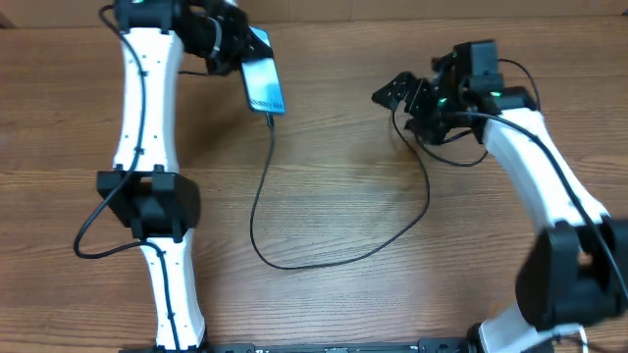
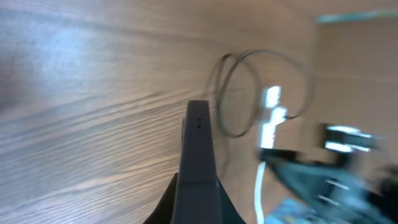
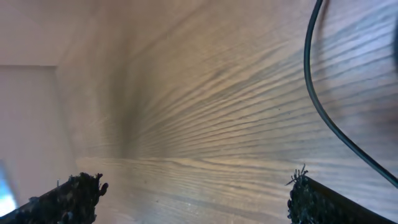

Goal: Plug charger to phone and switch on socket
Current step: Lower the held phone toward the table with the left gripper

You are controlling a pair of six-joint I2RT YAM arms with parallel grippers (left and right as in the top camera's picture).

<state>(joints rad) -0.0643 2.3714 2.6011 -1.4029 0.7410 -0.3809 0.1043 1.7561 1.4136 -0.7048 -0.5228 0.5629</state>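
Left end effector (image 1: 240, 54) up at the far edge, clamped on the top end of the phone (image 1: 263, 83), as far as the overhead shows. Slim slab, light cyan screen, dark rim, angled away from the tips toward the near side.

Meeting the phone's free lower end, the charger (image 1: 260, 216): thin black cable, dropping away from the left end effector, sweeping in a wide curve over the wooden worktop (image 1: 392, 304), then climbing to just beneath the right end effector (image 1: 397, 95). Far end of the cable lost under that arm's black wrist; plug not to be made out.

Right end effector spread wide, nothing between the tips. Plain from the right wrist view: ragged black fingertips (image 3: 81, 193) at both lower corners, bare wood in the gap, a stretch of cable curving past beyond the right-hand tip.

Left wrist view badly smeared. One dark finger (image 2: 199, 155) dead centre, a loop of cable ahead of it. Only here, just beside that loop, a white blur with a white cord trailing down, apparently the socket (image 2: 272, 118). Switches unreadable.
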